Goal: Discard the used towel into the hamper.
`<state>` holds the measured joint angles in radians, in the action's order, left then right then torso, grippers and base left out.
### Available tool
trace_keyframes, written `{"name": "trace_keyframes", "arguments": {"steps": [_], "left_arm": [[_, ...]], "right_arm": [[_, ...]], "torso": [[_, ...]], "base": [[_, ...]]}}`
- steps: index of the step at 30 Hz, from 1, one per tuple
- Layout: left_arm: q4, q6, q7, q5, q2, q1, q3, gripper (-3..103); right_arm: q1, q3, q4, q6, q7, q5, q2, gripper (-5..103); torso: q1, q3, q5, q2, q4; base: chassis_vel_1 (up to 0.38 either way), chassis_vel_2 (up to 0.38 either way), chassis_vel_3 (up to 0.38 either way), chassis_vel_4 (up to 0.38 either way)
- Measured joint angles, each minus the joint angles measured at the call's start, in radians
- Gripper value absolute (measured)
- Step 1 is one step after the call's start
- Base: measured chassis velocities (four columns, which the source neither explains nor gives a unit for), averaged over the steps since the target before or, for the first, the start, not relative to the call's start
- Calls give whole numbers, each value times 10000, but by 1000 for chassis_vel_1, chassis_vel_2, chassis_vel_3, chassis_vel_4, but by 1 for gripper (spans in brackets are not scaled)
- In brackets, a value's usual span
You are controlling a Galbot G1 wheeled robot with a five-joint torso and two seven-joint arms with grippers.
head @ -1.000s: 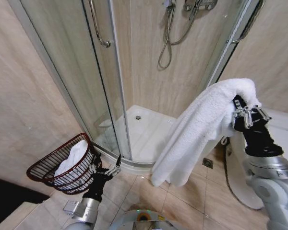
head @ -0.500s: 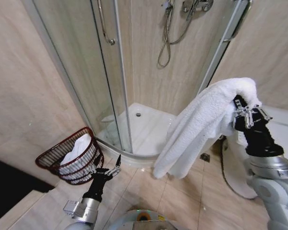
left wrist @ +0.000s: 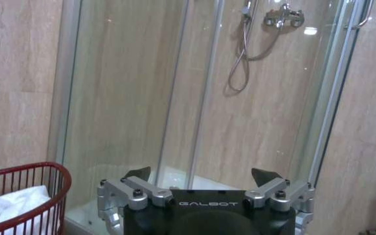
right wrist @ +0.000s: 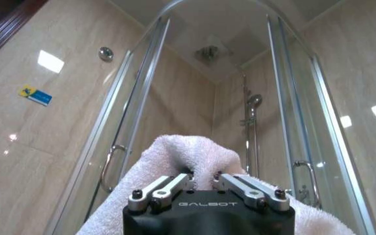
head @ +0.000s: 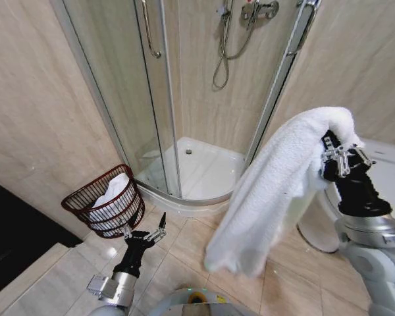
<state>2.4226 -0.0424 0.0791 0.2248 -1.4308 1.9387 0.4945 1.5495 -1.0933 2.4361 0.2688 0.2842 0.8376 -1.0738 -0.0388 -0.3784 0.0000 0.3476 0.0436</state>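
Head view: my right claw (head: 337, 158) at right holds the white towel (head: 270, 191) raised, draping down to lower centre.
Right wrist view: fingers clamped together on a towel fold (right wrist: 188, 156).
Left claw (head: 145, 235): spread apart, empty, low beside the hamper.
Hamper (head: 71, 203): lower left, on the floor, white cloth (head: 112, 194) inside.

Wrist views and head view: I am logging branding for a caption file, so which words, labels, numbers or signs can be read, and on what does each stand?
"GALBOT" on the black body of the left gripper, fingers apart, empty.
"GALBOT" on the black body of the right gripper, shut on the white towel.
Blue and yellow sticker on the tiled wall: too small to read.
The hamper bears no text.
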Motion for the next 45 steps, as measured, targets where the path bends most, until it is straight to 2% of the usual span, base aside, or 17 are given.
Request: {"name": "trace_keyframes", "arguments": {"steps": [15, 45], "left_arm": [[0, 0, 0, 0, 0, 1, 0, 100], [0, 0, 0, 0, 0, 1, 0, 100]], "right_arm": [[13, 34, -33, -65, -33, -156, -80, 8], [-92, 289, -99, -144, -6, -247, -23, 8]], "torso": [[82, 111, 1, -174, 1], [205, 311, 0, -496, 0]], "base": [[46, 34, 29, 38], [112, 112, 120, 116]]}}
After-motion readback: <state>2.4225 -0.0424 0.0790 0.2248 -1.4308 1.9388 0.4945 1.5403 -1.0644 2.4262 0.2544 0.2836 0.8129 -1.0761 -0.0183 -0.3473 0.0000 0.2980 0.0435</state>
